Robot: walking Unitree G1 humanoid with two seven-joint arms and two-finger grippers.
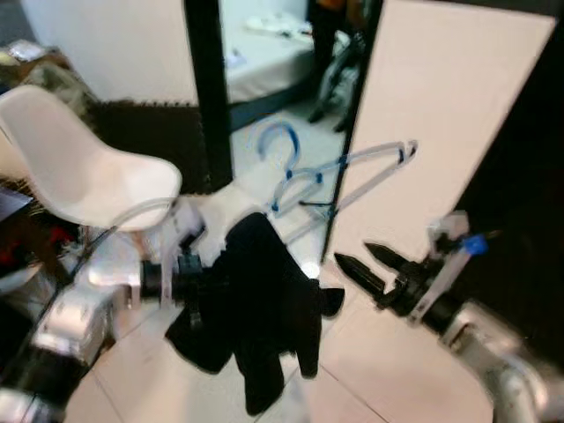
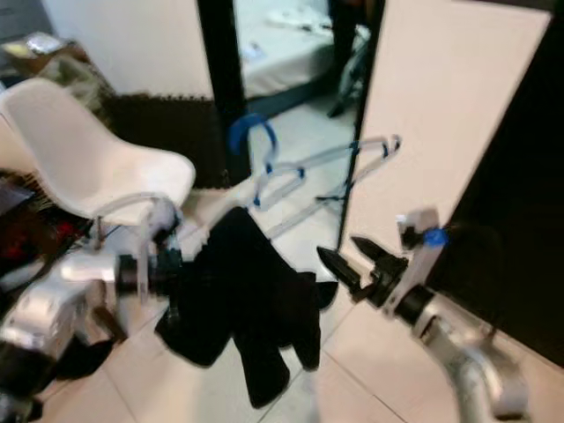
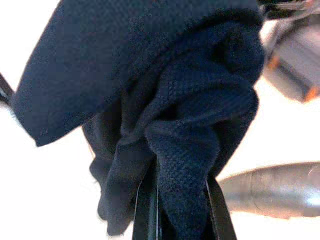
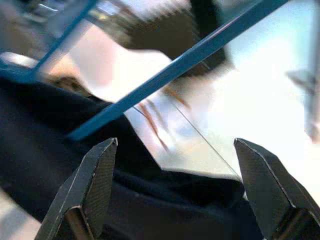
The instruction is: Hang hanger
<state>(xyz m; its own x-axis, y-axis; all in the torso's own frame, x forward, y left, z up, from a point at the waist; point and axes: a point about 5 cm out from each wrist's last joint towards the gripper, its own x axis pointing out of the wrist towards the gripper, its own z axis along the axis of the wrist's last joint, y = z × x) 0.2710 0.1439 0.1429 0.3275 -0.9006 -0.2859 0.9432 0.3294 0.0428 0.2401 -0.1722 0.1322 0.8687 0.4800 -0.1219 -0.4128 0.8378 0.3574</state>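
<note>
A blue hanger is held up in front of me, tilted, with a black garment draped from its lower end. My left gripper is shut on the bunched black cloth; in the left eye view its wrist disappears into the garment. My right gripper is open just right of the garment, touching nothing. In the right wrist view its fingers spread wide before the cloth and a blue hanger bar.
A white shell chair stands to the left. A black door post and a white panel frame a doorway to a room with a bed, where a person stands. A dark surface fills the right.
</note>
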